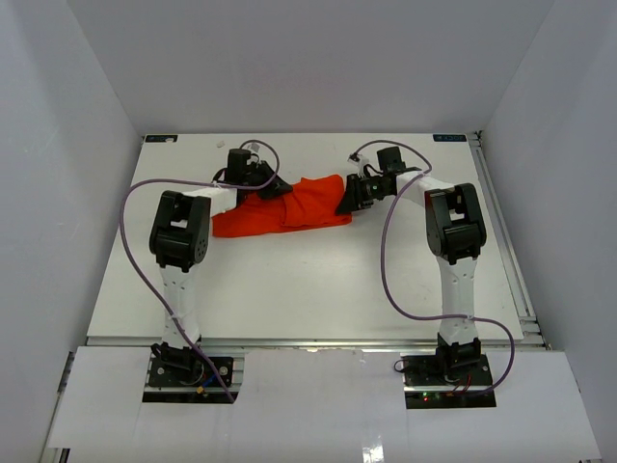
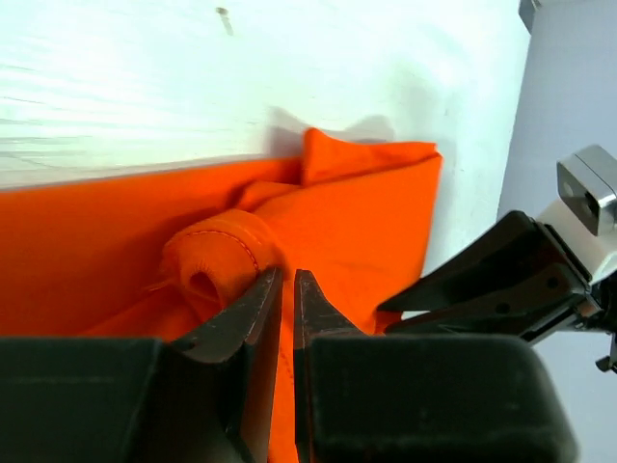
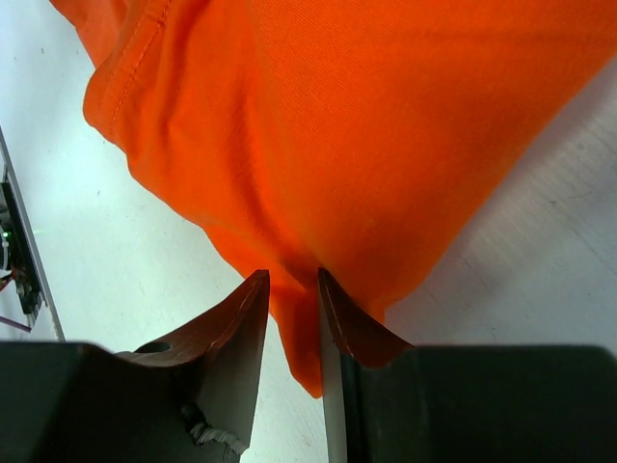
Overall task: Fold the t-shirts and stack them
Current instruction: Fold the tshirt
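White flat table [image 1: 308, 289]: your soft orange-red t-shirt [image 1: 289, 207] lies bunched, its long axis running from left gripper [image 2: 287, 294] to right gripper [image 3: 293, 289]. Each narrow finger pair pinches fabric, the left near the middle of the shirt's length, the right at its right end, so neither arm is nearer.

From above, the black left pincer [image 1: 270, 185] covers the upper left corner of the bright orange-red thin fabric t-shirt [image 1: 289, 212]. The black right pincer [image 1: 349, 198] covers its right edge. Sleeves and collar cannot be told apart in the bunched cloth. In the left wrist view the cloth runs off the left edge and disappears behind the pincer's body. In the right wrist view the top and right edges cut it off. A tiny dark mark [image 2: 224, 17] on the white desk [image 2: 145, 87] is too small to identify.
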Available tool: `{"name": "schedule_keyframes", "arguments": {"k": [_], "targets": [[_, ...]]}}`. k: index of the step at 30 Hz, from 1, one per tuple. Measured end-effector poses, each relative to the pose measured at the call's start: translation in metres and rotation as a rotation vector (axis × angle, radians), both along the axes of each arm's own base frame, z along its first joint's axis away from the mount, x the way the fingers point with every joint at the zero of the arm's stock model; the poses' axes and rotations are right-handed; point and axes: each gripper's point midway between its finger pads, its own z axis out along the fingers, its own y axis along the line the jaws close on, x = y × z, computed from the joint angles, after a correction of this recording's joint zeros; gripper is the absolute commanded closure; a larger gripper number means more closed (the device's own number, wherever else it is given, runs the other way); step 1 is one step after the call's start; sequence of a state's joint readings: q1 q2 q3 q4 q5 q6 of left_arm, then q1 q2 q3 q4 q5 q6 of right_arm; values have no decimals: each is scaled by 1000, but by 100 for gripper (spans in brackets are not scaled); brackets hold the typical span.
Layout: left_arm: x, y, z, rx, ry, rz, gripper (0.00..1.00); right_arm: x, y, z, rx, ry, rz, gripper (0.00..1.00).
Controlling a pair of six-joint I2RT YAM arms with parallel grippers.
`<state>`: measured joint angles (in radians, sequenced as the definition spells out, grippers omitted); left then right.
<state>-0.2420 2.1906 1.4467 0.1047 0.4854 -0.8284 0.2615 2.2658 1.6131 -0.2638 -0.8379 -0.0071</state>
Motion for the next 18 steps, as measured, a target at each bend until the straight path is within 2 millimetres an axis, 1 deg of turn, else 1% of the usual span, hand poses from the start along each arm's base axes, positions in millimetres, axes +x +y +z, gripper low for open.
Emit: {"name": "schedule_keyframes", "arguments": {"k": [3, 5, 7, 12, 14, 16, 18], "targets": [[1, 8, -10, 12, 24, 15, 78, -2, -1, -3, -5, 10, -1, 66], [-2, 8, -21, 23, 52, 16, 78, -2, -1, -3, -6, 11, -2, 66], [-3, 8, -25, 25, 62, 16, 78, -2, -1, -3, -7, 11, -3, 66], [-1, 10, -24, 30, 55, 18, 77, -3, -1, -3, -6, 13, 1, 66], [-1, 11, -22, 35, 47, 15, 74, -4, -1, -3, -4, 15, 4, 66], [-1, 11, -17, 40, 35, 8, 71, -5, -1, -3, -3, 17, 7, 67], [-1, 11, -7, 39, 16, -4, 70, -6, -1, -2, 0, 17, 13, 66]]}}
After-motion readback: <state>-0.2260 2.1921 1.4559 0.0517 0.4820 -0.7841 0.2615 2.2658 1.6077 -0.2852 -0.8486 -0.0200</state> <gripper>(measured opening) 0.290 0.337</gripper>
